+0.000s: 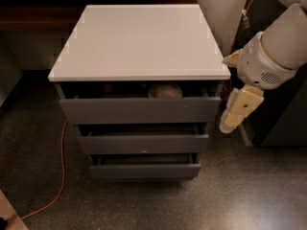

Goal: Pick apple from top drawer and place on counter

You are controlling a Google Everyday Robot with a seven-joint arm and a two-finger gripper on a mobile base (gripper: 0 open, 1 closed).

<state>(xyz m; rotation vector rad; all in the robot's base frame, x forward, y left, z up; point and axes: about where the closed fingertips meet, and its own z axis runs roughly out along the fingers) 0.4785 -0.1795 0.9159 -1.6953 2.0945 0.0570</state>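
The grey top drawer (139, 110) is pulled out a little under the white counter (139, 40). In its dark gap at the left, a small reddish round shape shows, which looks like the apple (108, 86); the counter's edge hides most of it. My gripper (231, 119) hangs on the cream-coloured arm just right of the cabinet. It is level with the top drawer's front, points downward, and holds nothing that I can see.
A pale bowl (165, 91) sits in the top drawer, right of centre. Two narrower grey drawers (144, 143) below are also slightly open. An orange cable (61, 176) trails over the speckled floor at the left. Dark furniture (283, 114) stands behind my arm.
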